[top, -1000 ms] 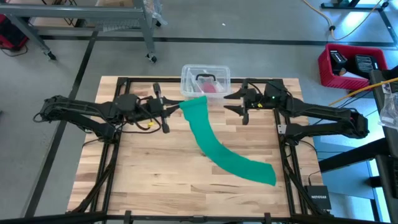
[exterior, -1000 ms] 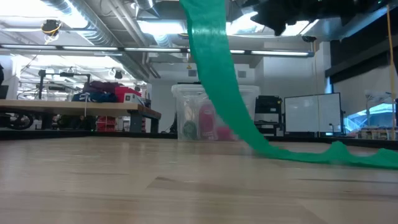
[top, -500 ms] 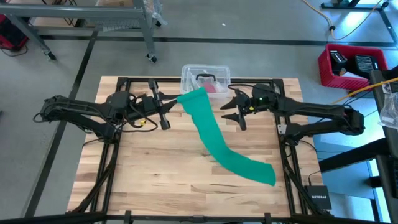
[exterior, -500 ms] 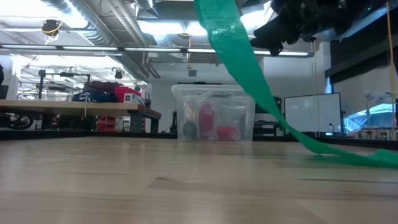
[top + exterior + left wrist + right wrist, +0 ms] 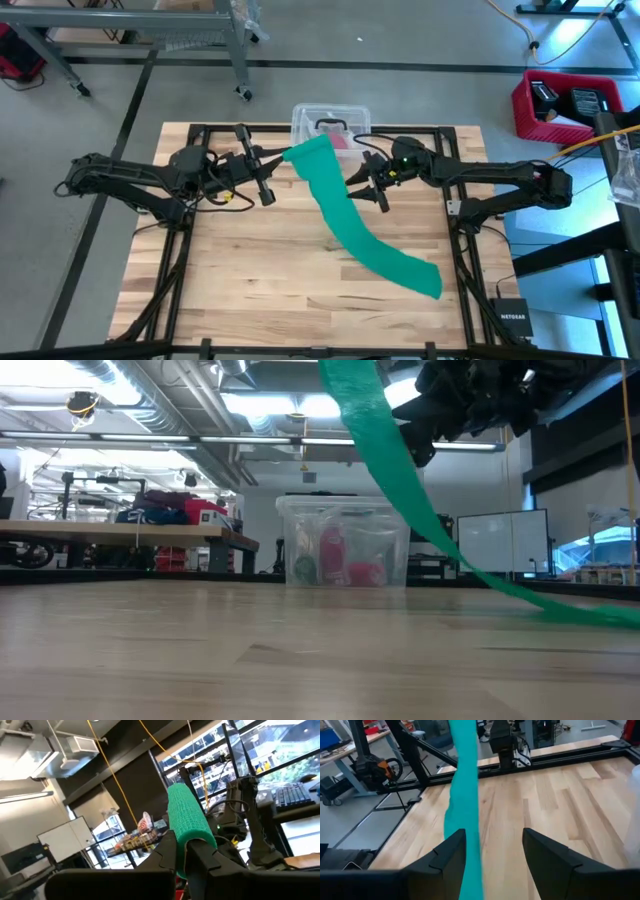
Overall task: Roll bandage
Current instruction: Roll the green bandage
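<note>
Left gripper (image 5: pixel 268 178) has its jaws clamped on the top end of the bandage (image 5: pixel 352 225), holding it up in the air near the back middle of the tabletop (image 5: pixel 240 270). From that end the teal strip runs diagonally down toward the front right, where its far end lies flat on the wood. Right gripper (image 5: pixel 366 183) is right up against the strip's right edge partway down, jaws spread wide, one finger (image 5: pixel 451 857) about level with the fabric and nothing gripped. A clear plastic tub (image 5: pixel 331 124) with something pink-red inside sits just behind the raised end.
</note>
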Available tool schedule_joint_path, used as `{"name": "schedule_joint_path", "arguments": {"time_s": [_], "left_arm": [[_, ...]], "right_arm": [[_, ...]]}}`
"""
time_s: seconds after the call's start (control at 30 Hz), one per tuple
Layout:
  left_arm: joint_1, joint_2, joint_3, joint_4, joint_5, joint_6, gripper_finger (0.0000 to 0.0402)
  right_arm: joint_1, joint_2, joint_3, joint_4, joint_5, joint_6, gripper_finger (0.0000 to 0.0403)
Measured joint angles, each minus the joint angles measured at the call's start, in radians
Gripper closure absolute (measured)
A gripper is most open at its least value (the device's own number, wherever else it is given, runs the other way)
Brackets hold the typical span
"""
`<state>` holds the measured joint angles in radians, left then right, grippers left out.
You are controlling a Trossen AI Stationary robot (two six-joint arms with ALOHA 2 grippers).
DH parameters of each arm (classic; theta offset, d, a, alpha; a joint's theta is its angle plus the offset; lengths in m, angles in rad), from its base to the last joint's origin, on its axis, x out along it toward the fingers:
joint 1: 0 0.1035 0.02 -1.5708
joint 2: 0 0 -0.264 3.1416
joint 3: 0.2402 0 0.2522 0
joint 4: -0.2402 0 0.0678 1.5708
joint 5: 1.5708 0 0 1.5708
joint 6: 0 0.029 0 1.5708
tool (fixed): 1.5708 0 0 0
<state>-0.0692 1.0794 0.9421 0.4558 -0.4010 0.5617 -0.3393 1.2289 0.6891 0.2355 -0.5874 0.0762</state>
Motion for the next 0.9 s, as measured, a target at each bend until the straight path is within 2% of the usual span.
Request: {"name": "schedule_joint_path", "arguments": {"time_s": [0.23, 0.5, 0.63, 0.9], "left_arm": [[0.000, -0.011, 0.000, 0.007, -0.037, 0.026, 0.0394], [0.000, -0.016, 0.000, 0.024, -0.040, 0.033, 0.0392], [0.000, -0.016, 0.000, 0.023, -0.040, 0.052, 0.0394], [0.000, -0.016, 0.000, 0.024, -0.041, 0.068, 0.0386]], "right_arm": [[-0.002, -0.029, -0.001, -0.011, -0.042, 0.002, 0.0206], [0.053, 0.066, 0.000, 0.098, 0.108, -0.068, 0.0206], [0.073, 0.107, 0.000, 0.119, 0.078, -0.083, 0.0206], [0.078, 0.109, 0.000, 0.039, 0.062, -0.113, 0.0206]]}}
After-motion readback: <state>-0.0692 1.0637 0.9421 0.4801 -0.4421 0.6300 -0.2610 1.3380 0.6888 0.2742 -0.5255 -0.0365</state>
